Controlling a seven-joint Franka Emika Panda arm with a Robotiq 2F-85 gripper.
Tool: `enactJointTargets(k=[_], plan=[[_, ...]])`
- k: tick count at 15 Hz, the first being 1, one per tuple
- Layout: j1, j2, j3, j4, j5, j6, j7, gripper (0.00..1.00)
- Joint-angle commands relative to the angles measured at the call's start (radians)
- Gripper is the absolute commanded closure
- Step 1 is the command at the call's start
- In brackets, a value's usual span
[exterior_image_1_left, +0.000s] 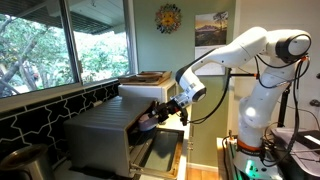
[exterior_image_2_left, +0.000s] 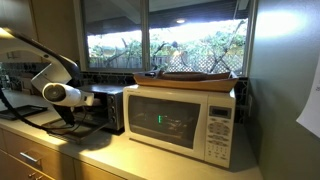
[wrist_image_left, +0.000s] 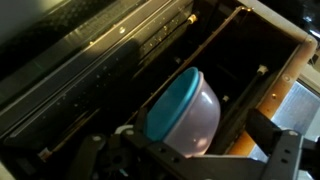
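A pinkish-purple bowl with a teal inside sits upright inside a dark toaster oven (wrist_image_left: 90, 80), seen in the wrist view. My gripper (wrist_image_left: 200, 128) is open with the bowl between its fingers. A gap shows beside the right finger (wrist_image_left: 268, 130), and no grip is visible. In both exterior views the gripper (exterior_image_1_left: 165, 110) (exterior_image_2_left: 97, 98) reaches into the front of the toaster oven (exterior_image_1_left: 105, 135) (exterior_image_2_left: 112, 108), whose door (exterior_image_1_left: 160, 155) hangs down open. The bowl is visible in exterior view 1 but hidden in exterior view 2.
A white microwave (exterior_image_2_left: 185, 120) (exterior_image_1_left: 145, 90) stands right next to the toaster oven with a wooden tray (exterior_image_2_left: 195, 77) on top. Windows (exterior_image_1_left: 60, 40) run along the counter's back. The white arm (exterior_image_1_left: 240, 50) spans the counter, with a cabinet and equipment (exterior_image_1_left: 260, 150) beneath it.
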Motion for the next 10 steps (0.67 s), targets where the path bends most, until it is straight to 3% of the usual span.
enactJointTargets(k=[1,7,10], plan=[[-0.013,0.038,0.036,0.025,-0.03,0.055,-0.082,0.0],[-0.011,0.077,0.081,0.082,-0.078,0.161,-0.186,0.0],[0.009,0.104,0.098,0.11,-0.201,0.244,-0.115,0.0]])
